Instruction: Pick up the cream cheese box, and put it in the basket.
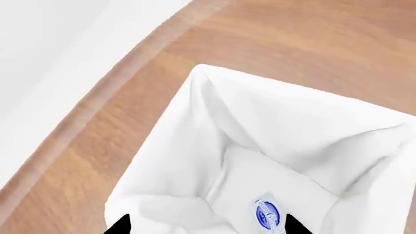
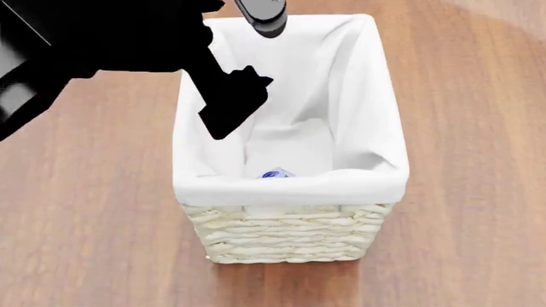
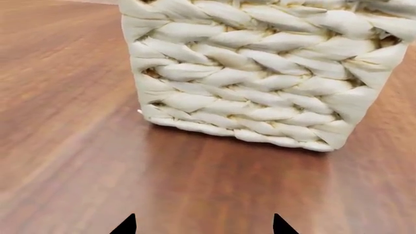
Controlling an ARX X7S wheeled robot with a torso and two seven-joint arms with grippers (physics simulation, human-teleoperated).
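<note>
Jaws of the right gripper [image 3: 202, 225] are spread apart over the table [image 3: 78, 146]. At 12 o'clock stands the basket [image 2: 290, 236]; the cream cheese box [image 2: 275, 173] lies inside. Above, the left gripper [image 1: 204, 226] is parted, empty.

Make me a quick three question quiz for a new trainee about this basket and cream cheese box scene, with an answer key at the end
1. Where is the cream cheese box lying?
2. True or false: the left gripper is shut on the box.
3. What is the right wrist camera looking at? A) the liner's inside B) the basket's woven outer wall C) a can

Key:
1. On the liner at the bottom of the basket.
2. False; its fingertips stand apart above the basket, with the box lying free below.
3. B
</note>
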